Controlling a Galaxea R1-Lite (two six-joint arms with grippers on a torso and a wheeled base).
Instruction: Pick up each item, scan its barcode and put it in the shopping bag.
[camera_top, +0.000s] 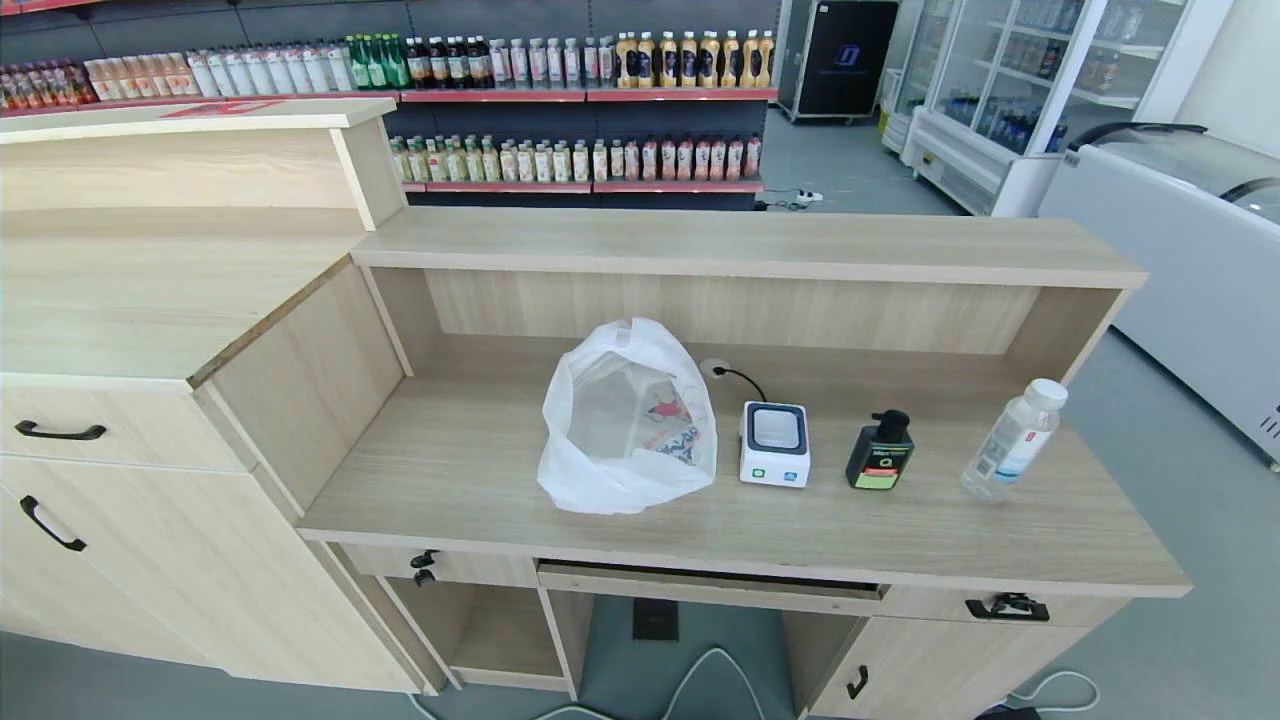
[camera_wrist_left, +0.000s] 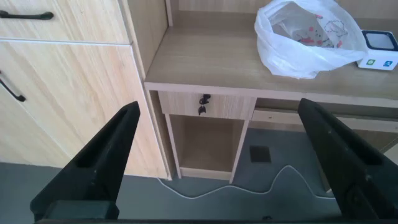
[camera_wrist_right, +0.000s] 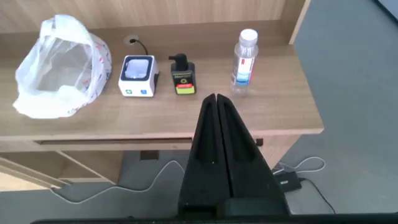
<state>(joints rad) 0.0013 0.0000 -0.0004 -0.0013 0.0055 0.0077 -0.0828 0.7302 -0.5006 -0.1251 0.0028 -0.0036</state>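
Wooden counter (camera_top: 470, 480), work surface inspected. The white plastic shopping bag (camera_top: 625, 420) stands near the middle of the surface, mouth open upward, with red and blue print on its right wall. Just beside it, toward the right edge, sits the white barcode scanner (camera_top: 775, 443), window facing up; its black cable (camera_top: 742, 378) runs to a round port at the back of the surface. Next in line, close to the scanner but apart from it, stands a dark pump bottle (camera_top: 880, 452), upright, with a green and pale label. Farther toward the right edge stands a clear water bottle (camera_top: 1012, 440) with a white cap, upright and apart from the pump bottle. All four sit in a rough row across the surface, clear of the front edge. The left gripper (camera_wrist_left: 219, 106) hangs off the front edge, higher than the surface, before a small keyed drawer (camera_wrist_left: 202, 104); its fingers are spread wide and hold nothing. The right gripper (camera_wrist_right: 214, 98) hangs off the front edge toward the right half, fingers pressed together with nothing between them.
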